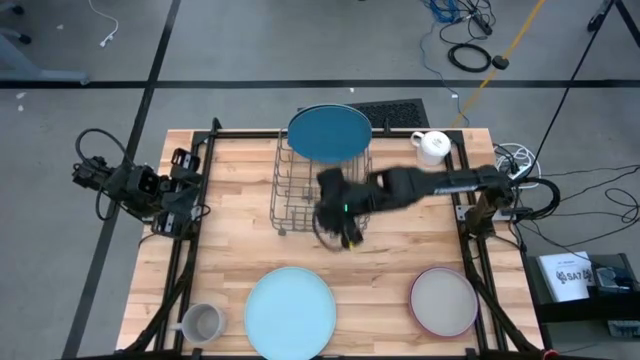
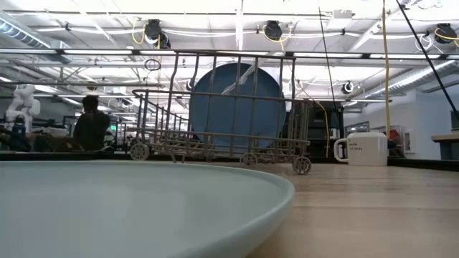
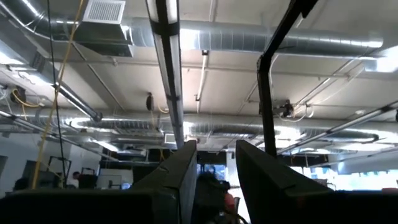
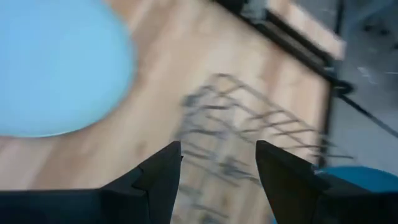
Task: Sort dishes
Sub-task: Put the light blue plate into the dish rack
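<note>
Wire rack (image 1: 318, 190) holds one dark blue plate (image 1: 329, 133) upright; right end effector (image 1: 345, 236) released, empty.

plate (image 1: 329, 133) upright in rack's (image 1: 300, 205) far end; mug (image 1: 432, 147) right of rack.

Colour reference:

- Worktop (image 1: 240, 250): light wood, plank-striped grain, framed in black rails.
- Dish rack (image 1: 300, 195): bare grey metal wire.
- Plate in rack (image 1: 330, 133): dark blue, uniform.
- Large plate (image 1: 290, 312) at the near edge: light blue, uniform.
- Small plate (image 1: 444, 302) near the near right corner: grey centre, pink rim.
- Mug (image 1: 432, 147) near the far right corner: white.
- Mug (image 1: 201, 323) near the near left corner: grey.
- Both arms: black; right gripper (image 1: 345, 232): black.
</note>
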